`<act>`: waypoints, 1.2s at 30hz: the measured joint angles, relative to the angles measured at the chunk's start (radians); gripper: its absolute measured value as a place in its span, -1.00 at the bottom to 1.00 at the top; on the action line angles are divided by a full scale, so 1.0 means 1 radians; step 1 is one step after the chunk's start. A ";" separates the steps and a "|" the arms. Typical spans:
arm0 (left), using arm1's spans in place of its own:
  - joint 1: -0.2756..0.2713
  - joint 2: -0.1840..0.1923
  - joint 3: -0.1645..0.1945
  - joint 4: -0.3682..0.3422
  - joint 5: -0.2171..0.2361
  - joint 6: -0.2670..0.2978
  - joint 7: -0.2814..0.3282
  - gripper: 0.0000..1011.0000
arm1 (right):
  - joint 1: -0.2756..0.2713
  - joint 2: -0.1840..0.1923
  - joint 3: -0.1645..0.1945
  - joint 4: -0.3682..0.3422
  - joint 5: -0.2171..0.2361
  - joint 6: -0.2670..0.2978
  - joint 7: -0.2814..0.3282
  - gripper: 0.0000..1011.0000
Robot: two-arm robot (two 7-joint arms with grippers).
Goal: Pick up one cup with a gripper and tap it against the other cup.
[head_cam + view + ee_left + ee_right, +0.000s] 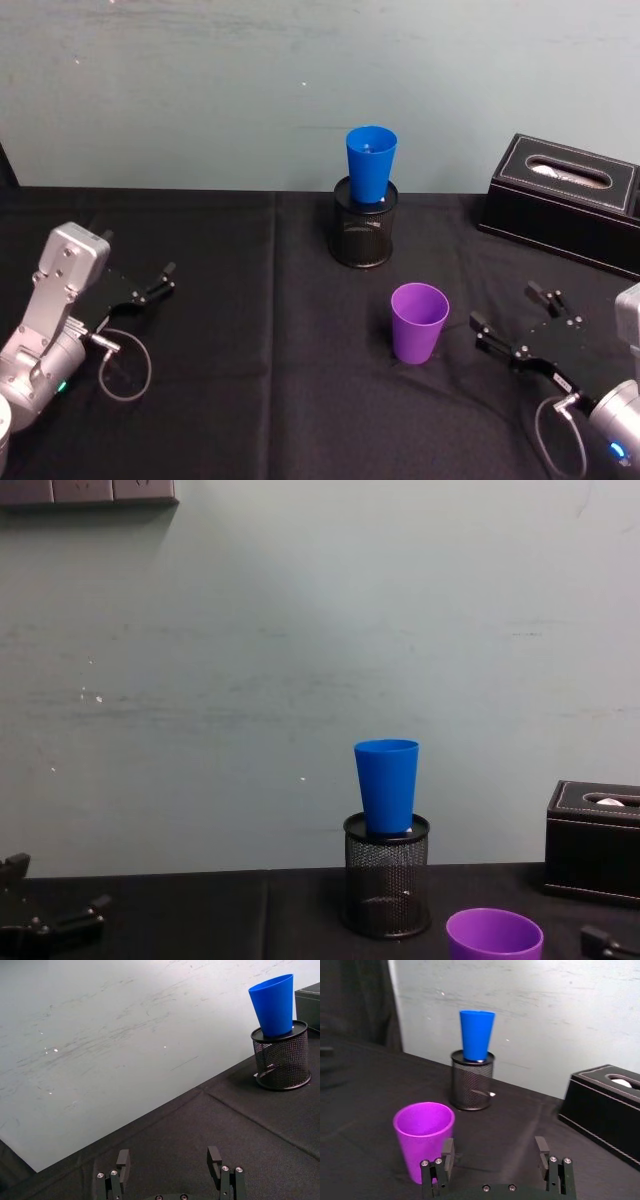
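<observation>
Barely started: right tool (503, 306) wide open, empty, beside purple cup (419, 322) on counter (250, 380); left tool (168, 1157) parked open. Remaining: grip, lift, tap blue cup (371, 164).

Arms, two: left black two-fingered gripper (160, 280), near left, fingers spread, aimed far-right; right black two-fingered gripper (505, 306), near right, fingers spread, aimed far-left.

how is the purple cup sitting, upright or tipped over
Upright: the purple cup stands on its narrow base on the black tablecloth, open rim facing up.
</observation>
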 joint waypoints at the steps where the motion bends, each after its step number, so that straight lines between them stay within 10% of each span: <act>1: 0.000 0.000 0.000 0.000 0.000 0.000 0.000 1.00 | -0.003 -0.004 0.001 0.000 0.010 -0.003 0.016 0.98; 36: 0.000 0.000 0.000 0.000 0.000 0.000 0.000 1.00 | 0.020 -0.106 -0.005 0.082 -0.015 -0.035 0.187 0.98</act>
